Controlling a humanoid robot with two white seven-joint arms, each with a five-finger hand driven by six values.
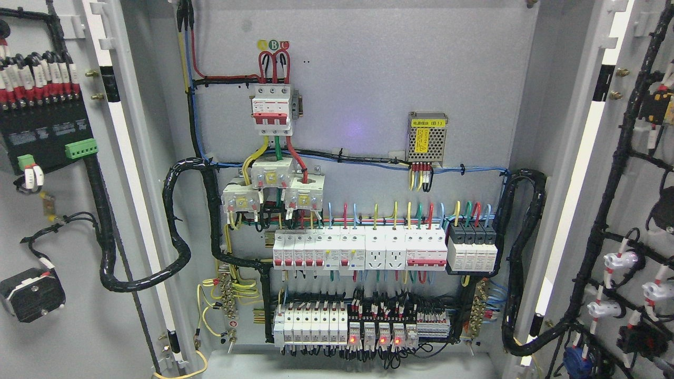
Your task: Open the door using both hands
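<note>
With both doors (63, 210) swung wide | breakers (358, 252) exposed | no robot hand in view

Both open doors run off the frame: the left door (63, 221) at the left edge, the right door (632, 210) at the right. Print on the yellow label (427, 138) of the small power supply (427, 137) is too small to read.

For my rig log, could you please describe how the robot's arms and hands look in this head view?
Neither arm nor hand appears in this view, so nothing of their look can be told. Only the open grey metal cabinet shows, with both doors swung wide.
</note>
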